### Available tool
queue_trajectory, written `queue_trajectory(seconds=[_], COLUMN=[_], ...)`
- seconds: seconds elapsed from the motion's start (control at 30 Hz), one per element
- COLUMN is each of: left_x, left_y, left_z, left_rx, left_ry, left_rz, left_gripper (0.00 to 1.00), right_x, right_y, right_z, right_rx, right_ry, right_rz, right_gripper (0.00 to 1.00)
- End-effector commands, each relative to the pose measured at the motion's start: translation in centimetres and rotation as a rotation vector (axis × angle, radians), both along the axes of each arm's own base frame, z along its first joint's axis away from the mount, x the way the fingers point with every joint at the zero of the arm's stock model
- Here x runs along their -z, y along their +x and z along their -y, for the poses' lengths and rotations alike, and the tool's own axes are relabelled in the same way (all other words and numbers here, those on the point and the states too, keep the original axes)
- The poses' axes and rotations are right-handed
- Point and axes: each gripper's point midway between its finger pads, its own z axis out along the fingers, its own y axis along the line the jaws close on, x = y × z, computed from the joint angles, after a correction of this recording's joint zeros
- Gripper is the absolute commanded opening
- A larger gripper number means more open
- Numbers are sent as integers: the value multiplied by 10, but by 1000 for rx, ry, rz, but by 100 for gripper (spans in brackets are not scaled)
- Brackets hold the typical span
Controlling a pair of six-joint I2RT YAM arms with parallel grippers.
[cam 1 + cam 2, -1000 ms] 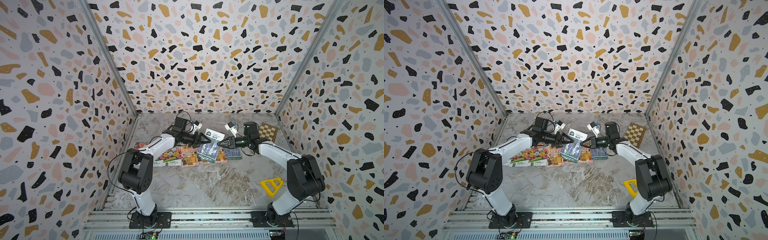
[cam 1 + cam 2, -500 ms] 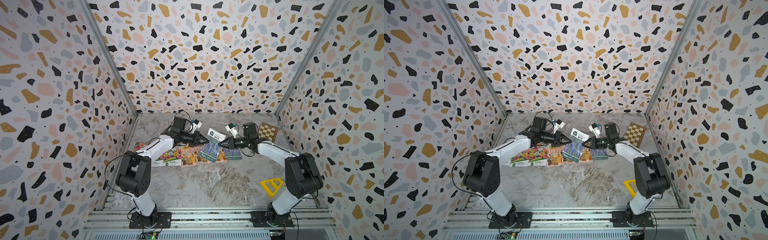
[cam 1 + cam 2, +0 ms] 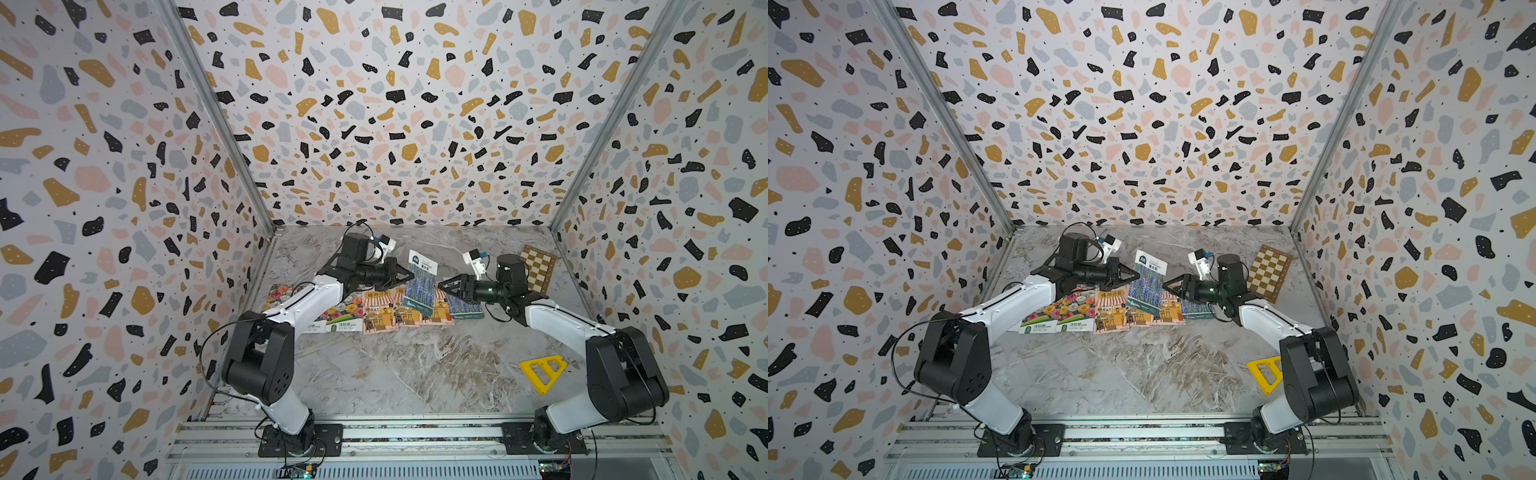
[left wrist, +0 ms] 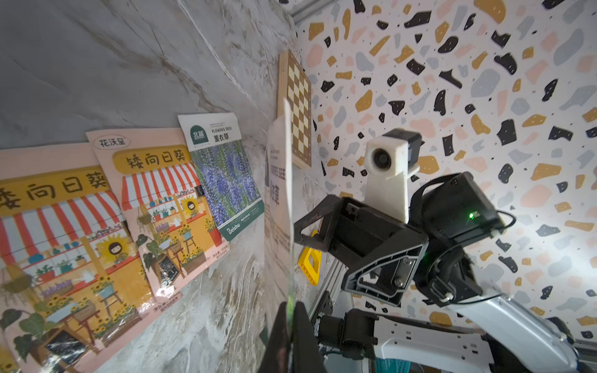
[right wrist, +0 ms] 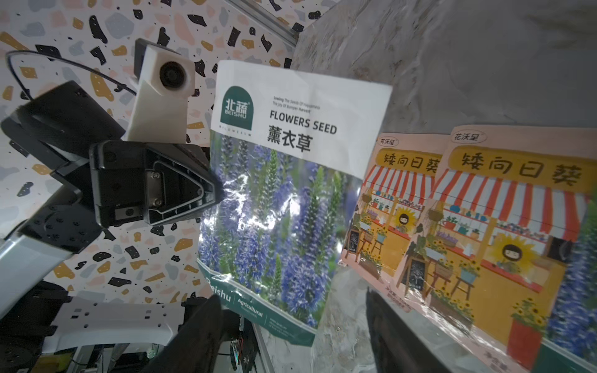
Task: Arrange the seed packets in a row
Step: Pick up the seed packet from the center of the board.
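Tech: Report the left fingers.
Operator: I had them shut on the lavender packet's edge, above the seed packets on the tabletop.
Tech: Right fingers?
Operator: I saw them spread, empty, just beside it.

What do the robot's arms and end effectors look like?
The left arm and right arm have white links, bulky black joints and thin black cables. The left end effector and right end effector are black, triangular-framed, each carrying a white camera block.
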Motion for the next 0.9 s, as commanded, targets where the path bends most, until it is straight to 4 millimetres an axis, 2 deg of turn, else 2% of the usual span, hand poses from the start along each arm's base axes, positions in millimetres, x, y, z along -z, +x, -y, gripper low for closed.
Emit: queue_trajectory(seconds=[0.0, 0.2, 0.4, 0.53, 0.7, 0.87], left_x=[-34, -51, -60, -60, -60, -56], left_y=[20, 26, 28, 28, 28, 24], left_z=[-7, -15, -20, -27, -31, -30], left_rx=[-143, -234, -267, -284, -293, -273], left_ry=[-97, -201, -271, -284, -289, -282], left_rz=[51, 38, 34, 35, 42, 43], left_gripper=[0, 0, 0, 0, 0, 0], right_x=[-34, -37, -61, -75, -82, -79], right_y=[-1, -3, -14, -15, -15, -9], right_z=[-10, -16, -37, -39, -37, -30], right_rx=[25, 57, -31, -53, -47, 1], right_ry=[104, 168, 289, 339, 350, 344], right_rz=[39, 5, 10, 13, 16, -4], right_gripper=[75, 83, 82, 79, 70, 49])
